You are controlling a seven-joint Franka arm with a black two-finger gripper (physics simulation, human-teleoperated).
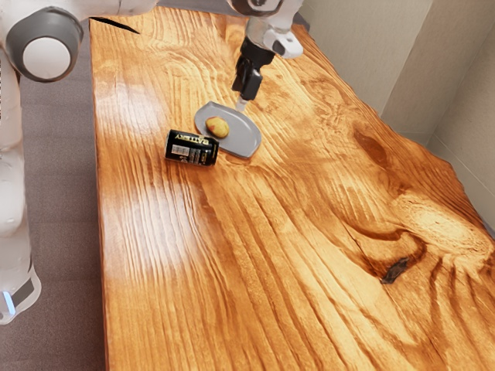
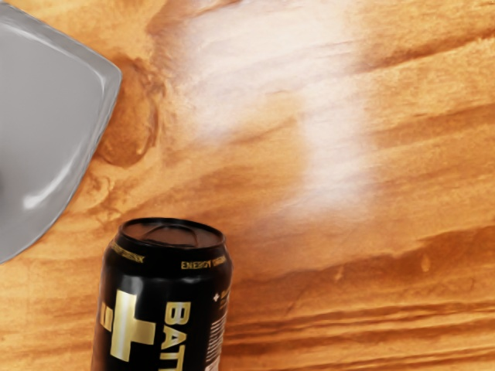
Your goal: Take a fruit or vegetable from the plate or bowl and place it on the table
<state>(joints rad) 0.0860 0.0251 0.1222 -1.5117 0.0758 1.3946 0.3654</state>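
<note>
The yellowish produce (image 1: 217,127) is probably light, firm and prone to roll — best gripped across its narrower sides; whether the gripper (image 1: 244,98) is spread cannot be told.

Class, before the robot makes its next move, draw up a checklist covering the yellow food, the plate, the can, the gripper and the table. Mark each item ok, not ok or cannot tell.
1. Yellow food rests on the plate: ok.
2. Gripper lined up over the yellow food: not ok; in the exterior view it hangs by the plate's edge.
3. Can upright: not ok; it lies on its side.
4. Can not touching the plate: cannot tell; the two are close together.
5. Table has room to set the food down: ok; bare wood stretches toward the exterior view's right.
</note>
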